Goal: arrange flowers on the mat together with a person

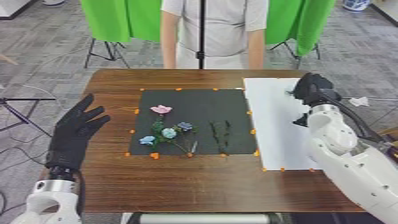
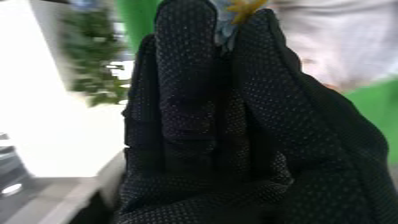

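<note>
In the head view my right hand (image 1: 313, 90) is over the far right of the white sheet (image 1: 277, 125). The right wrist view shows my right hand (image 2: 191, 115) with a pale blue flower with a yellow centre (image 2: 222, 17) pinched between thumb and fingertips, partly hidden. My left hand (image 1: 75, 134) is held open beside the black mat (image 1: 188, 96). On the mat lie a pink flower (image 1: 161, 109), a light blue flower (image 1: 169, 133), a darker blue flower (image 1: 185, 126), another blue flower (image 1: 147, 140) and dark green sprigs (image 1: 220, 136).
The brown table (image 1: 195, 187) has orange marks around the mat and sheet. A vertical black pole (image 1: 202, 30) stands beyond the far edge, between green cloths (image 1: 118, 20). Blurred green leaves (image 2: 87, 55) show in the right wrist view.
</note>
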Action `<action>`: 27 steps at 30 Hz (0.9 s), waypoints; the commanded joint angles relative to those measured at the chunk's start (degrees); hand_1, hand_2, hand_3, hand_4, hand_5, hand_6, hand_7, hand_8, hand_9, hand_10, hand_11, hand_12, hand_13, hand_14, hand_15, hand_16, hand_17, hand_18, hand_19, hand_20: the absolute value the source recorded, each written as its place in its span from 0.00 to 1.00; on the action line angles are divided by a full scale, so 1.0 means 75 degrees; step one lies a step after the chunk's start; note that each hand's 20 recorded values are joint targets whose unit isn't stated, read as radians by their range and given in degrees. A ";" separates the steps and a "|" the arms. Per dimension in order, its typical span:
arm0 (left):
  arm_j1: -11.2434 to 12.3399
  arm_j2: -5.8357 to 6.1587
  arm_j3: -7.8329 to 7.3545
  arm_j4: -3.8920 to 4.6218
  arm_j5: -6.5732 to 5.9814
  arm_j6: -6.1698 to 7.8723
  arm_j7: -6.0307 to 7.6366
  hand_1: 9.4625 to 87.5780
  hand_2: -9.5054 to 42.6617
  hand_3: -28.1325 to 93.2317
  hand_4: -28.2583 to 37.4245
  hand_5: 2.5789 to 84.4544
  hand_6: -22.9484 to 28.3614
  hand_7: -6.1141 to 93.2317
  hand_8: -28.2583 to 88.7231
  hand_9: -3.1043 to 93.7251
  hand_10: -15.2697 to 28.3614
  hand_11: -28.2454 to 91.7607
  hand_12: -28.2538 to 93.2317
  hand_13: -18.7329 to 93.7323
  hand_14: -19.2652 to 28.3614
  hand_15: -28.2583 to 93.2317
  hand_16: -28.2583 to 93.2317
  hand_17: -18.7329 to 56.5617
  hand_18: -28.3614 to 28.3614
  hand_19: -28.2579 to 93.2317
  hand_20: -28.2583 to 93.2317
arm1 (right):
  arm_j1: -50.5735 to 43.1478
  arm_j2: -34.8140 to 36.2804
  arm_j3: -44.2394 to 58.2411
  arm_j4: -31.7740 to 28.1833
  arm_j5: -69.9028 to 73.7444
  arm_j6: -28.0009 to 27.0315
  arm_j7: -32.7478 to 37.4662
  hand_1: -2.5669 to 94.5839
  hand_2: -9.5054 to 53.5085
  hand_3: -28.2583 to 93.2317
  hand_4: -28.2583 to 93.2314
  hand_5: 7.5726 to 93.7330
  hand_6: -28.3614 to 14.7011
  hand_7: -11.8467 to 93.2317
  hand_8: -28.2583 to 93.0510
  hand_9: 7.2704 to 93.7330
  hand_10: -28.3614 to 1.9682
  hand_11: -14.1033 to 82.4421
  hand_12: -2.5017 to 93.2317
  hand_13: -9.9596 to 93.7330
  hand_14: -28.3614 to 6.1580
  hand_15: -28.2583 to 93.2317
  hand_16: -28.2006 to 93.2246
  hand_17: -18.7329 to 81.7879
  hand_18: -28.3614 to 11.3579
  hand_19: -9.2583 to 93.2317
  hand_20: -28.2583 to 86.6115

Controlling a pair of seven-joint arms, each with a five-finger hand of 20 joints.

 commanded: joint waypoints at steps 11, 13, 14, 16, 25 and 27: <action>0.0094 0.0045 0.0027 -0.0027 -0.0045 0.0075 0.0097 0.18 0.27 0.89 0.00 0.41 0.54 0.17 0.17 0.40 0.74 0.42 0.31 0.40 0.94 0.62 0.17 0.13 0.97 0.63 0.36 | 0.1054 -0.1230 -0.2035 -0.0747 -0.0361 -0.0844 -0.1318 0.66 0.00 0.79 0.00 0.84 0.75 0.33 0.24 0.93 0.71 0.26 0.40 0.85 0.77 0.55 0.52 0.52 0.40 0.82 0.40; 0.0155 0.0067 -0.0004 -0.0052 -0.0070 0.0111 0.0120 0.18 0.27 0.89 0.00 0.41 0.54 0.17 0.17 0.40 0.74 0.42 0.31 0.40 0.94 0.62 0.17 0.13 0.97 0.63 0.36 | 0.1082 -0.1429 -0.2169 -0.0557 -0.0447 -0.0934 -0.1348 0.66 0.00 0.80 0.00 0.84 0.75 0.33 0.24 0.93 0.70 0.26 0.40 0.85 0.77 0.55 0.52 0.51 0.38 0.83 0.41; 0.0131 0.0050 0.0010 -0.0040 -0.0065 0.0102 0.0104 0.18 0.27 0.89 0.00 0.41 0.54 0.17 0.17 0.40 0.74 0.42 0.31 0.40 0.94 0.62 0.17 0.13 0.97 0.63 0.36 | 0.1101 -0.1452 -0.2266 -0.0499 -0.0452 -0.0943 -0.1366 0.66 0.00 0.80 0.00 0.84 0.76 0.33 0.24 0.93 0.71 0.26 0.40 0.85 0.77 0.55 0.52 0.51 0.38 0.82 0.41; 0.0140 0.0047 0.0000 -0.0042 -0.0052 0.0079 0.0076 0.18 0.27 0.89 0.00 0.41 0.53 0.17 0.17 0.40 0.74 0.42 0.31 0.41 0.93 0.62 0.17 0.13 0.97 0.63 0.36 | 0.1062 -0.1575 -0.2342 -0.0359 -0.0746 -0.1019 -0.1376 0.66 0.00 0.80 0.00 0.84 0.76 0.33 0.24 0.93 0.71 0.26 0.39 0.84 0.77 0.55 0.51 0.51 0.38 0.82 0.41; 0.0041 0.0029 0.0006 -0.0009 -0.0026 0.0058 0.0002 0.18 0.27 0.89 0.00 0.41 0.53 0.17 0.17 0.40 0.74 0.43 0.31 0.41 0.94 0.62 0.17 0.13 0.96 0.64 0.36 | 0.1032 -0.1680 -0.2585 -0.0216 -0.1268 -0.1171 -0.1283 0.63 0.00 0.81 0.00 0.81 0.77 0.33 0.22 0.89 0.69 0.23 0.37 0.81 0.75 0.54 0.50 0.49 0.37 0.81 0.41; 0.0040 0.0041 0.0019 -0.0009 -0.0033 0.0063 0.0005 0.18 0.27 0.89 0.00 0.41 0.53 0.17 0.17 0.40 0.74 0.43 0.31 0.41 0.93 0.62 0.17 0.13 0.96 0.64 0.36 | 0.1019 -0.1634 -0.2632 -0.0225 -0.1370 -0.1215 -0.1339 0.63 0.00 0.81 0.00 0.80 0.77 0.32 0.21 0.87 0.70 0.22 0.35 0.80 0.74 0.54 0.50 0.48 0.36 0.80 0.41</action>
